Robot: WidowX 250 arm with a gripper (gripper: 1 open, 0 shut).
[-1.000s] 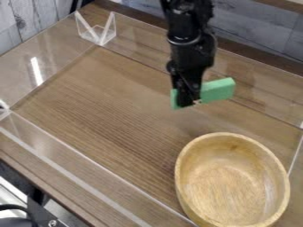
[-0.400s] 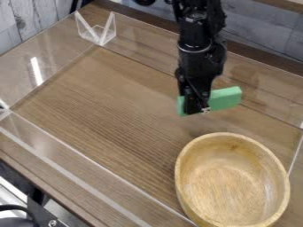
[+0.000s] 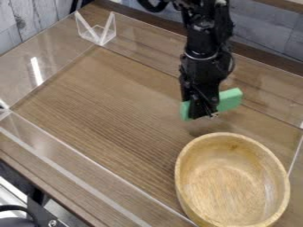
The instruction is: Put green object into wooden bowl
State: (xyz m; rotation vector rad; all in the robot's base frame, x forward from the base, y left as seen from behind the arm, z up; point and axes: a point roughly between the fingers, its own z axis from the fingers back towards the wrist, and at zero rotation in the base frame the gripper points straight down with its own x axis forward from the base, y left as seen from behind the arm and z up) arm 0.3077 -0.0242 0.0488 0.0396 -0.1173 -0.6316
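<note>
The mint-green block point(image 3: 229, 101), one in number, is held in the one black gripper point(image 3: 204, 106), whose two fingers are closed on it. The block is tilted, and its larger visible part is stuck out to the right of the fingers in the view, while a smaller green part is seen at their left side. The middle of the block is covered by the fingertips. Whether its underside is touched by the tabletop cannot be told from this angle.

One round wooden bowl point(image 3: 232, 183) is placed near the gripper, on the camera's side of it and slightly to the right in the view. Bowl and block are set apart, with a strip of table seen between them. The pale inside of the bowl is faced toward the camera, and its rim is shown as a lighter ring.

The gripper is carried by one black robot arm point(image 3: 206, 40), by which the view is entered from the top edge, beyond the fingers. One wooden tabletop point(image 3: 106, 106) is spread out under the gripper and well to its left. One white, open-framed triangular object point(image 3: 97, 29) is stood well apart from the gripper, to the upper left in the view. Farthest from the gripper, at the lower left corner, one curved black cable point(image 3: 17, 208) is partly shown, cut off by the frame.
</note>
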